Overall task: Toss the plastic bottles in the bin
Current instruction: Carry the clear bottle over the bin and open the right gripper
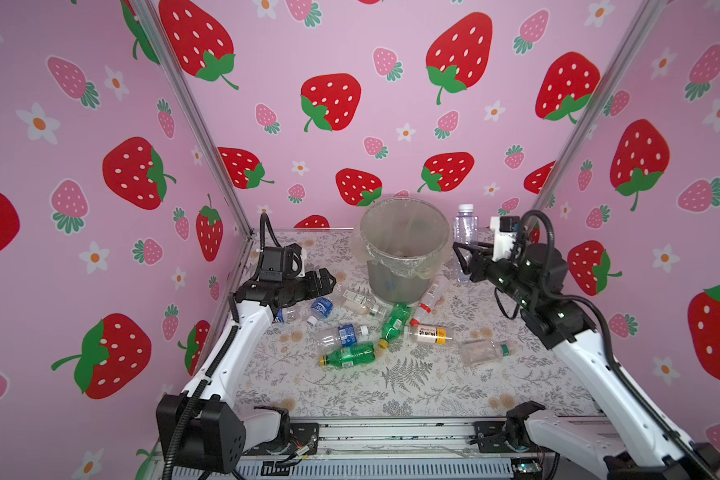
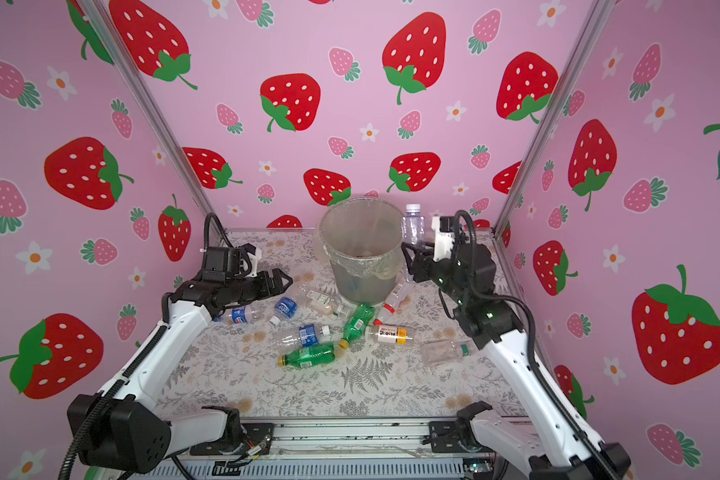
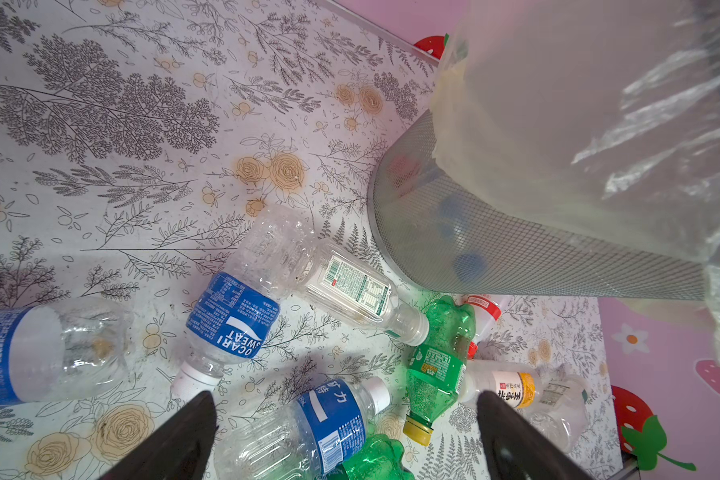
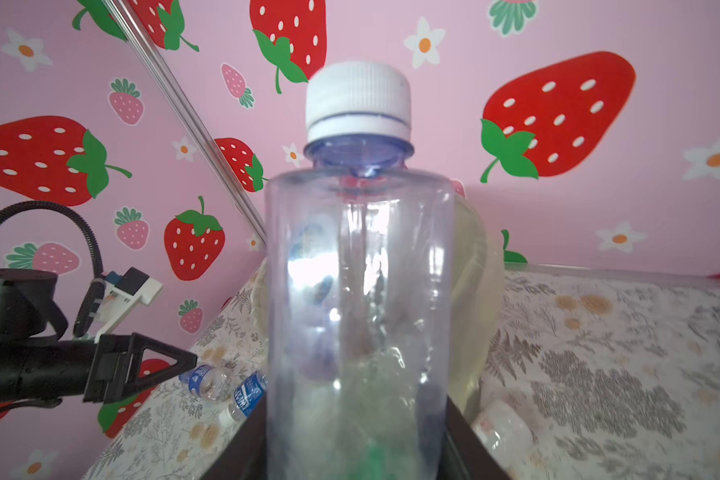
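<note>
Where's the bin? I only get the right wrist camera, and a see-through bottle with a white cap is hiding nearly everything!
Observer: In both top views the bin stands just left of your clear bottle. The bottle is close beside the rim, not over the opening.
Operator: What's the other arm's grabber doing?
Observer: The left gripper hangs wide open above a blue-labelled bottle and holds nothing.
Operator: Are any green ones left?
Observer: Yes, two with yellow caps lie flat in front of the bin. A green bottle is near the bin's base, and a second green bottle is nearer the camera.
</note>
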Available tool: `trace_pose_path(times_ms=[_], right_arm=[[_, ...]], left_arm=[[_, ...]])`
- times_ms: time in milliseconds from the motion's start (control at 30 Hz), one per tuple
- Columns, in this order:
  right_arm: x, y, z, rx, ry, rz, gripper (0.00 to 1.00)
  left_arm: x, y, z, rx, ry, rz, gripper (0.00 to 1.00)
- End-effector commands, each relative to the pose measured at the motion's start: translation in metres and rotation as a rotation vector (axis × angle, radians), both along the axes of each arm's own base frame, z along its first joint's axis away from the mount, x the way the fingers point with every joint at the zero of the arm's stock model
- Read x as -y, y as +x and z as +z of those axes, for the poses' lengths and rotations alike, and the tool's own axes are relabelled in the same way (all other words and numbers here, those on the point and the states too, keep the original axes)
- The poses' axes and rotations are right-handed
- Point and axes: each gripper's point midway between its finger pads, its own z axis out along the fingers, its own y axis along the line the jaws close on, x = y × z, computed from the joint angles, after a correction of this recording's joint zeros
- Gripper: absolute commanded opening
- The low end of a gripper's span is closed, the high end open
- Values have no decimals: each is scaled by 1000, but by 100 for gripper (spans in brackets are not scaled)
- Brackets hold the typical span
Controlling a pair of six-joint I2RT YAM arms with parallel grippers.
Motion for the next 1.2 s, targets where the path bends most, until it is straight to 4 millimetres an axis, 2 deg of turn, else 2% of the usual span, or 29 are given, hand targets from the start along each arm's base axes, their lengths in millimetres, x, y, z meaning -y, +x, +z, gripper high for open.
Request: trace_pose_path(times_ms=[0,67,100,133,167,200,267,333,433,533,667,967,1167], right_arm=[[-24,58,9,0,-49,-37,59],[-44,87,14,-20,-81,-8,73],[-52,99,15,-40,-107,1,74],[-61,105,19,-44,-122,32,81],[-63,108,22,-50,-134,40,98],[-61,110,23,-58,-143,28,99],[-54,103,27,-30,-149,8,99],[-37,90,33,20,-135,-46,99],[-6,60,32,79,-115,-113,99],[19,35,19,72,-131,-156,99],[40,14,-2,32,-165,-183,99],[53,-11,-62,-86,-204,-177,99],[58,-22,-92,-143,-204,-176,99]], left_arm=[[-5,-1,7,14,13,8,99],[-7,-1,7,16,16,12,99],[-8,-1,7,16,16,14,99],[-8,-1,7,16,17,16,99],[-10,0,9,19,15,20,99],[-11,0,9,17,13,23,99],[-12,0,9,14,9,27,99],[-13,0,9,14,2,32,99],[-14,1,10,14,-13,37,99],[-15,1,10,12,-21,39,99],[-14,1,10,11,-27,38,99],[-17,-1,12,20,-14,44,99],[-17,-1,11,26,-8,39,99]])
